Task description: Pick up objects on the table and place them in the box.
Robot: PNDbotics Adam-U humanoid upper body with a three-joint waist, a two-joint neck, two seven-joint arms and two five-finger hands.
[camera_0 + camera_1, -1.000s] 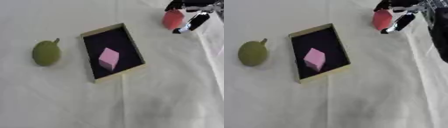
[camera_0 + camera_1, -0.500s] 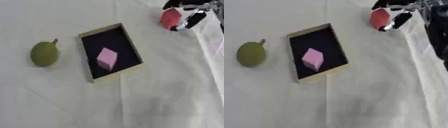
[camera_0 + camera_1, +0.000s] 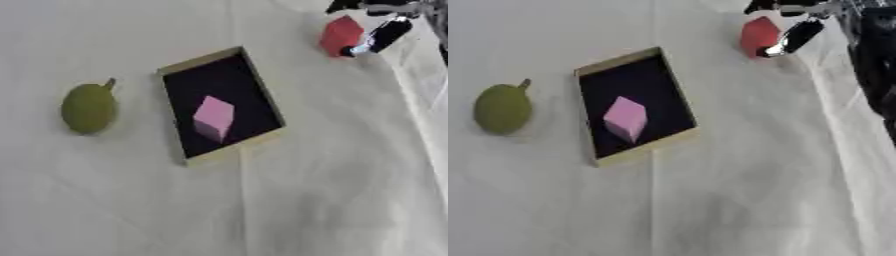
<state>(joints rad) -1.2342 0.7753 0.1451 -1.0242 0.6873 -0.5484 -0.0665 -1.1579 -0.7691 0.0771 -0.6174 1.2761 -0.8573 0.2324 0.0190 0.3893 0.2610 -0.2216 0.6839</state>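
A shallow box (image 3: 261, 93) with a black inside and tan rim lies askew in the middle of the white cloth. A pink cube (image 3: 213, 116) rests inside it. A green pear (image 3: 88, 106) lies on the cloth to the box's left. At the top right my right hand (image 3: 383, 34) comes in from the upper corner, its fingers open beside a red block (image 3: 339, 35) lying on the cloth beyond the box's far right corner. My left hand shows in neither view.
A white cloth (image 3: 262, 210) covers the whole table, with folds running down the right side. My black right arm (image 3: 877, 55) fills the upper right edge of the right eye view.
The whole picture has shifted a little, so the head has moved. My right hand sits slightly higher and nearer the top edge than before.
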